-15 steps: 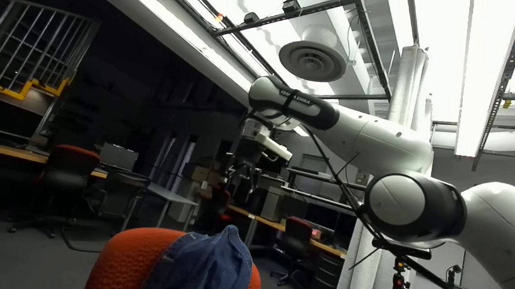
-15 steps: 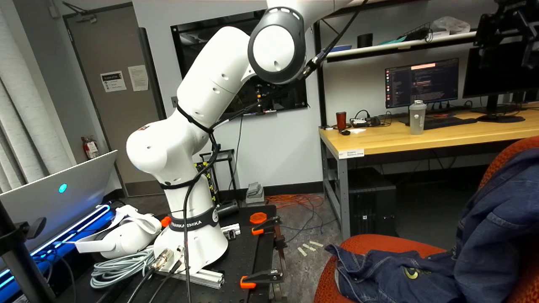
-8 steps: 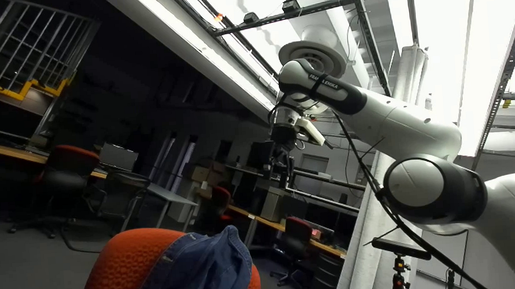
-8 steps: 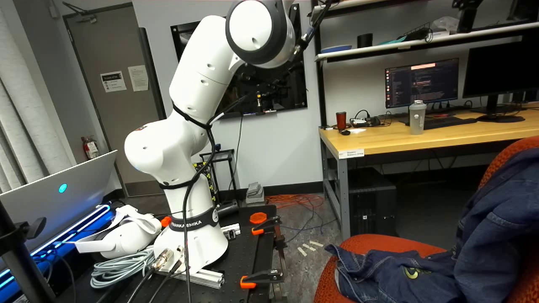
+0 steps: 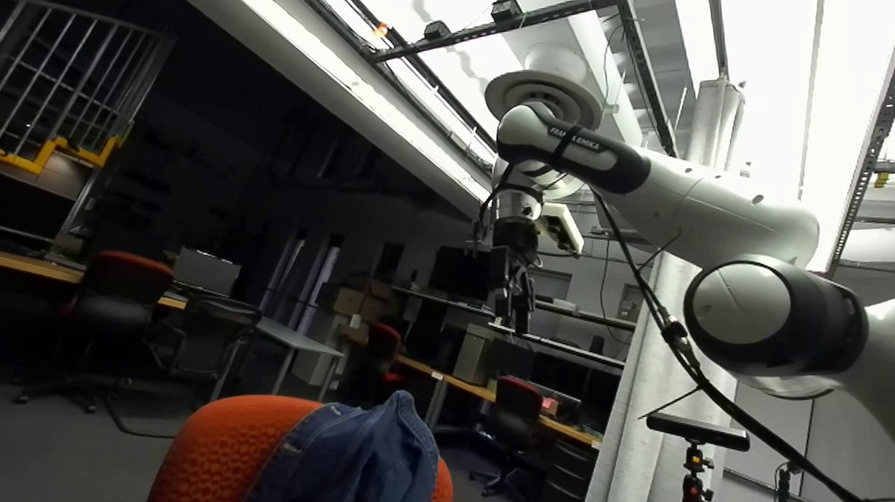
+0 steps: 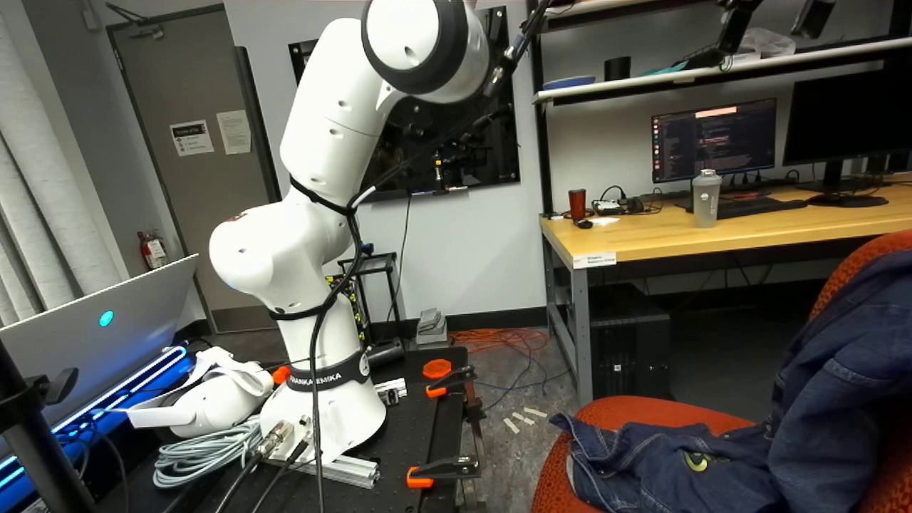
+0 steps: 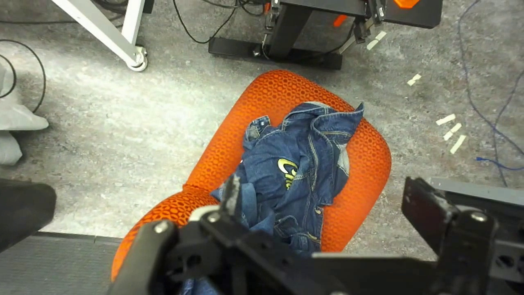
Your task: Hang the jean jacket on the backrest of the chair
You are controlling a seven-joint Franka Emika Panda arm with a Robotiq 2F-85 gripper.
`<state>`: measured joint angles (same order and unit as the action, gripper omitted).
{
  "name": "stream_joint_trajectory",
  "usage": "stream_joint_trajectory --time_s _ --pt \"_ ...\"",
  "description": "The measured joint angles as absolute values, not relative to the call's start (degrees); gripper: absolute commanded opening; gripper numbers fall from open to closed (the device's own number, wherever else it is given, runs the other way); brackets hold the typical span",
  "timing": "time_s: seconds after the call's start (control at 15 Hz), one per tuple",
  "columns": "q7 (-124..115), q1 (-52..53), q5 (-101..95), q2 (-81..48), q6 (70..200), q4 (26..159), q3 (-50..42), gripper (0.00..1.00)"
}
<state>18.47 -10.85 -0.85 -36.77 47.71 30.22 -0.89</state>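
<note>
The jean jacket [image 5: 352, 470] lies over the top of the backrest [image 5: 221, 456] of the chair [image 7: 368, 172] and extends onto the seat [image 6: 641, 407]; in both exterior views the edge of the view crops it. In the wrist view the gripper [image 7: 322, 188] hides part of the backrest and the adjoining section of the jacket, and a fold partly covers the yellow print [image 7: 286, 169]. The arm [image 6: 328, 135] stands on a black tabletop [image 6: 420, 431], with its elbow [image 6: 402, 32] cut off at the top edge in an exterior view. In an exterior view the forearm [image 5: 728, 204] extends at an incline, and the gripper points down, higher than the chair and well apart from the jacket. The fingers [image 7: 423, 213] are spread wide. Dark parts [image 6: 734, 32] at the upper edge of an exterior view appear to belong to the gripper; cropping leaves this uncertain.
</note>
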Motion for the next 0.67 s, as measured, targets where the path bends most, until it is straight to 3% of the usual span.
stream_joint_trajectory --time_s 0.67 --pt "23.78 -10.90 -1.50 -37.15 47.80 27.41 -0.80 1.00"
